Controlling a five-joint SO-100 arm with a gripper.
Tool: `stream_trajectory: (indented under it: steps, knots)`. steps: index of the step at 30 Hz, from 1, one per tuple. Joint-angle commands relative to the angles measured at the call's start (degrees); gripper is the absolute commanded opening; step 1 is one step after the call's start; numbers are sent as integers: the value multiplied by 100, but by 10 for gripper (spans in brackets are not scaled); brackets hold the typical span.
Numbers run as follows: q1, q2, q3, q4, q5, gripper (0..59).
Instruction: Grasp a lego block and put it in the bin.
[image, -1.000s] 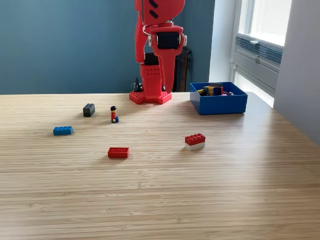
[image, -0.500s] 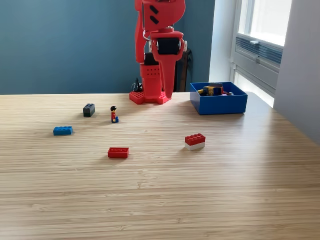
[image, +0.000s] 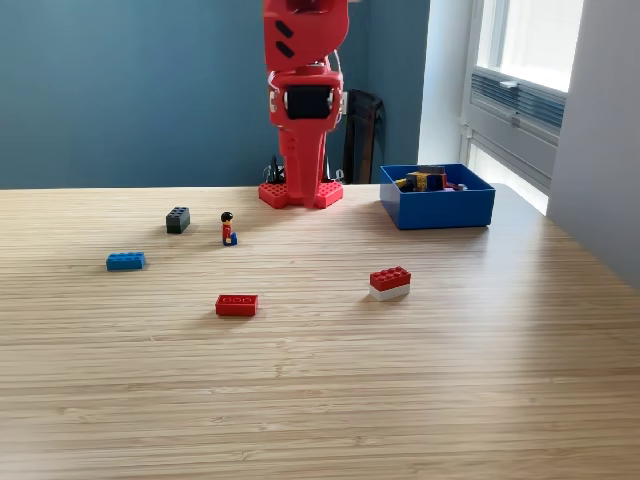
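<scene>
Several lego blocks lie on the wooden table: a red block on a white one (image: 390, 282), a flat red block (image: 237, 305), a blue block (image: 125, 261) and a black block (image: 178, 220). The bright blue bin (image: 437, 208) stands at the back right and holds several mixed blocks (image: 424, 180). My red arm stands at the table's far edge. Its gripper (image: 303, 192) hangs straight down in front of the base, high above the table and far from every block. The jaws are part open with nothing between them.
A small minifigure (image: 228, 229) stands beside the black block. The arm's red base (image: 300, 193) is fixed at the back centre. A window and a white wall bound the exterior view's right side, with the table edge (image: 580, 262) there.
The arm's upper part and gripper have swung from pointing slightly toward the bin to the exterior view's left, now hanging in front of the base. The blocks have not moved.
</scene>
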Motion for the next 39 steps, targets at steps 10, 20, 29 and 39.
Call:
stream_trajectory:
  steps: [10,20,29,39]
  knots:
    - [2320,352,756,-826,-606,247]
    - [3577,343,1081,-1125,-2312,261]
    - [4113,343,1301,-1749,-2013,261]
    - [4351,343,2224,-2812,-114,309]
